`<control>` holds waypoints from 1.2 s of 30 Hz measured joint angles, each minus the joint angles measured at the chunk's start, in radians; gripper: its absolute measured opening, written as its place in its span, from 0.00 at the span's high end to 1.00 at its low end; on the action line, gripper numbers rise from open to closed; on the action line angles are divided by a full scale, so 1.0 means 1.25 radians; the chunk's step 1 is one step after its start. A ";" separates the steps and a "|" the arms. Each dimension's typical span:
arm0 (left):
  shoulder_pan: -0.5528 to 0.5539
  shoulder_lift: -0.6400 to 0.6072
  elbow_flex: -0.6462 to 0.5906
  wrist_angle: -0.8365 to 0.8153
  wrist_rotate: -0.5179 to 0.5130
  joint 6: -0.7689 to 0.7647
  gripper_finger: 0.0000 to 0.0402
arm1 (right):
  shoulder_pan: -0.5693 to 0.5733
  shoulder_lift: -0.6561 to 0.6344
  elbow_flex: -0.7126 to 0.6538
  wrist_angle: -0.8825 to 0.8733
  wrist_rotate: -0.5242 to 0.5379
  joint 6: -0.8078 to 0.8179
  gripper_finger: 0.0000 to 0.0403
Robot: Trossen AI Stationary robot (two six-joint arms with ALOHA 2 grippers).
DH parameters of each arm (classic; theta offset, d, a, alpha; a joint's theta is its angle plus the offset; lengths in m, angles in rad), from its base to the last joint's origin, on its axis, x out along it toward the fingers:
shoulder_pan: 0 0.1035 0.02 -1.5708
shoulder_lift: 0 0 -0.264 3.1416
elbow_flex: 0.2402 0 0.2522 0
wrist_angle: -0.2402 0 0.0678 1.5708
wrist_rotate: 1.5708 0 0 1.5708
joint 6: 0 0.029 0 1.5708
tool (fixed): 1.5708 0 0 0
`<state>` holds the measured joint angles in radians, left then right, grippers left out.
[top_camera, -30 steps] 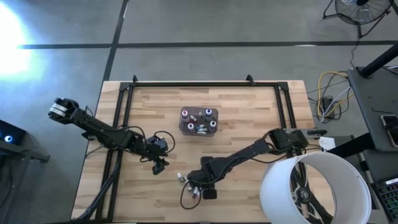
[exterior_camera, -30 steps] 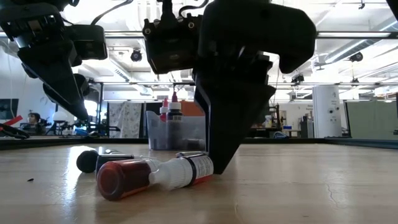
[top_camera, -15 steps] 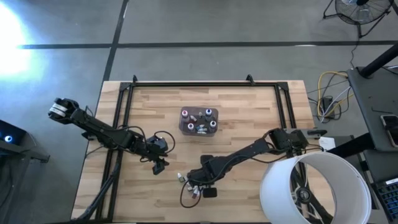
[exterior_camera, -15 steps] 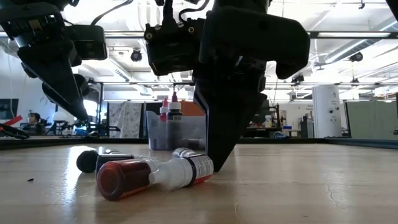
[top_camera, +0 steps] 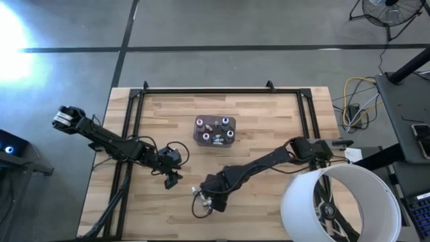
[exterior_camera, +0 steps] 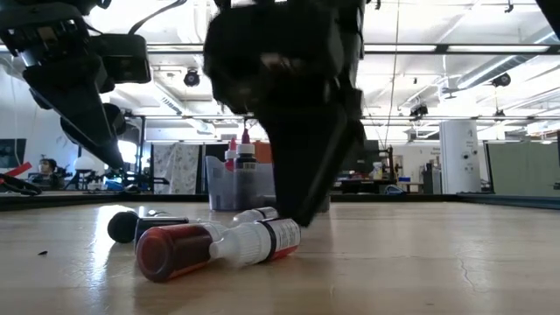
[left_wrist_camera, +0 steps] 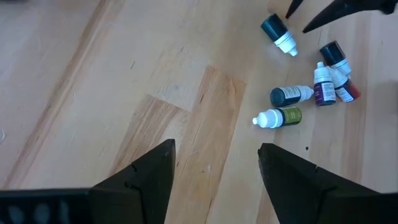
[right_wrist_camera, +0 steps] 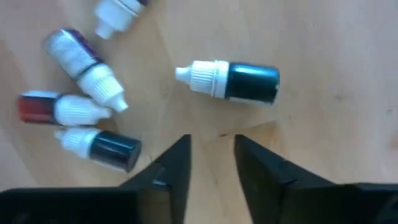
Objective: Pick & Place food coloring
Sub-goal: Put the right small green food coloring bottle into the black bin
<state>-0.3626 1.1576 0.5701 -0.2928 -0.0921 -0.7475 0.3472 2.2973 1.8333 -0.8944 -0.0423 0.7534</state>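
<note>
Right wrist view shows my right end effector (right_wrist_camera: pixel 211 158) open a little and empty, just above a dark bottle (right_wrist_camera: pixel 233 81) lying on the bench (right_wrist_camera: pixel 323 50). I should drop straight over its middle, squeeze gently, then lift it toward the tub (top_camera: pixel 215 131).

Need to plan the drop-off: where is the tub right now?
In the high view, the tub sits mid-table toward the far edge, bottles standing inside, beyond both grippers.

bright ceiling lamps are backlighting the low view, silhouetting the blurring right arm (exterior_camera: pixel 289 96); glare is whitening the floor (top_camera: pixel 13 40) overhead.
</note>
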 joint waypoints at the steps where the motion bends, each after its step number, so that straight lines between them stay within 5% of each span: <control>1: 0.000 0.000 0.000 0.000 0.004 0.002 0.49 | 0.000 -0.005 0.002 0.001 0.001 -0.007 0.70; 7: 0.001 -0.002 0.001 -0.041 0.005 -0.014 0.49 | 0.019 -0.038 0.005 -0.006 0.090 -0.292 0.50; 15: 0.000 -0.007 0.001 -0.108 0.005 -0.102 0.49 | 0.005 -0.041 0.004 0.012 0.112 -0.672 0.39; 36: 0.001 -0.058 0.015 -0.103 -0.029 -0.190 0.49 | -0.020 -0.023 0.001 0.037 0.074 -0.770 0.40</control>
<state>-0.3614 1.0855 0.5894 -0.4221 -0.1287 -0.9848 0.3225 2.2692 1.8343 -0.8475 0.0498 -0.2096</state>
